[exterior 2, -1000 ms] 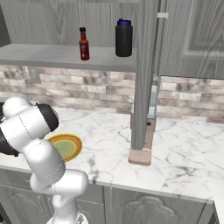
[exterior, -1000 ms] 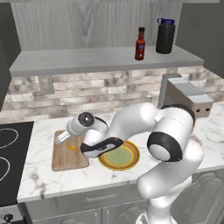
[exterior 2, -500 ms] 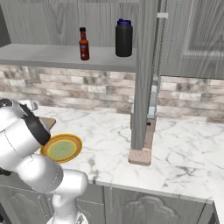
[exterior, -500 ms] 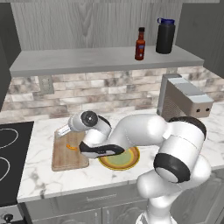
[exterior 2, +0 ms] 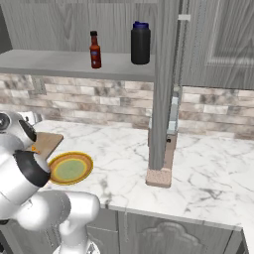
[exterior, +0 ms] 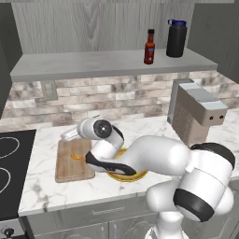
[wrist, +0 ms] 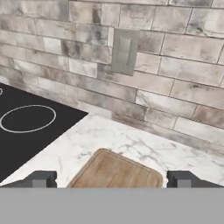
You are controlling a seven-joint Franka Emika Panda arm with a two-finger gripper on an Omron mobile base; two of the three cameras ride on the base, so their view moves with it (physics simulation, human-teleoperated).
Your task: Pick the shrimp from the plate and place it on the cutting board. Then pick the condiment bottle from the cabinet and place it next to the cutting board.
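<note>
Stretching across the white marble bench (exterior: 42, 196), my white arm reaches left from the base, its dark wrist joint hanging above the rectangular light brown wooden cutting board (exterior: 70, 163). Above it runs the long grey slab cabinet shelf (exterior: 70, 65), backed by a grey wood-grain panel (exterior: 93, 25), with a grey and beige brick wall (wrist: 175, 48) beneath it. A black cooktop (exterior: 11, 177) lies at the bench's left end, just beside the cutting board, and a boxy grey coffee machine (exterior: 198, 112) stands well off to the right.

Just off the cutting board's right edge, partly under my arm, sits the round plate with a yellow-orange rim and dull green centre (exterior 2: 70, 167). On the shelf, a large black cylindrical bottle with a blue lid (exterior: 176, 38) stands near the small slim dark red condiment bottle with a black cap (exterior: 149, 47), both upright.

My pincer (wrist: 111, 179) is spread wide and holds nothing, its two dark fingertips (wrist: 39, 179) apart over the far end of the cutting board. The tiny orange curved shrimp (exterior: 77, 157) lies on the cutting board, near its middle, just left of my wrist.
</note>
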